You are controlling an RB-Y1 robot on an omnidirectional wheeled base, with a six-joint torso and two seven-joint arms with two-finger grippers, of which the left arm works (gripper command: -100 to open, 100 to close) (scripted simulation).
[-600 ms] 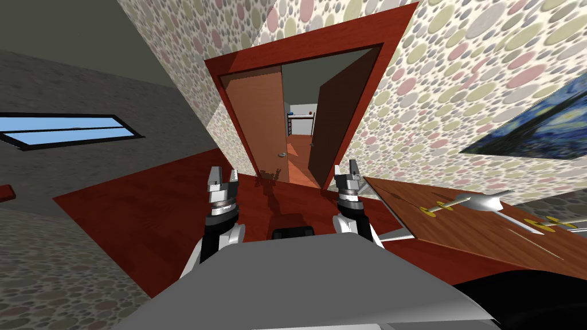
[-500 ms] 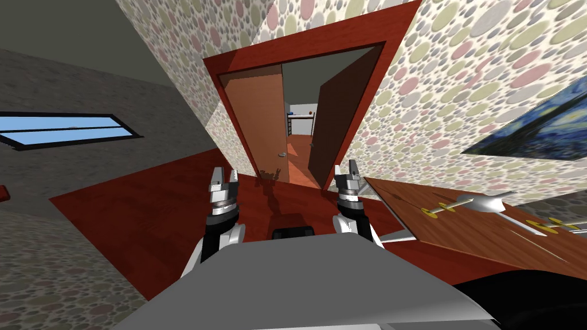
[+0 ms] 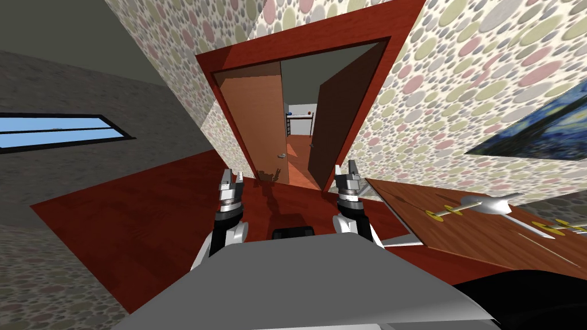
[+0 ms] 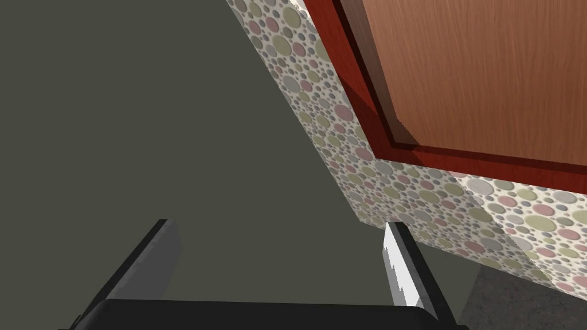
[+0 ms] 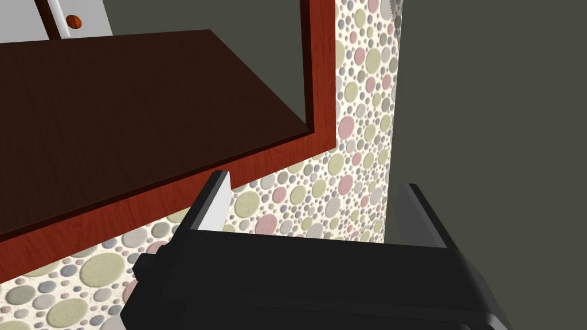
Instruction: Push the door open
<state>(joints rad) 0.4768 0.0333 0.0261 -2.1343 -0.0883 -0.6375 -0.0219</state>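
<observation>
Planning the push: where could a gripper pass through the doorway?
The gap between the left leaf and right leaf is free, floor bare before it. Right of the right gripper, the table crowds in.

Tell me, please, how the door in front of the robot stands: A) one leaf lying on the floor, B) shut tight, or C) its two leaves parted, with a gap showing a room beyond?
C: in the head view the light brown left leaf and the dark right leaf stand apart, and a room shows through the gap.
</observation>
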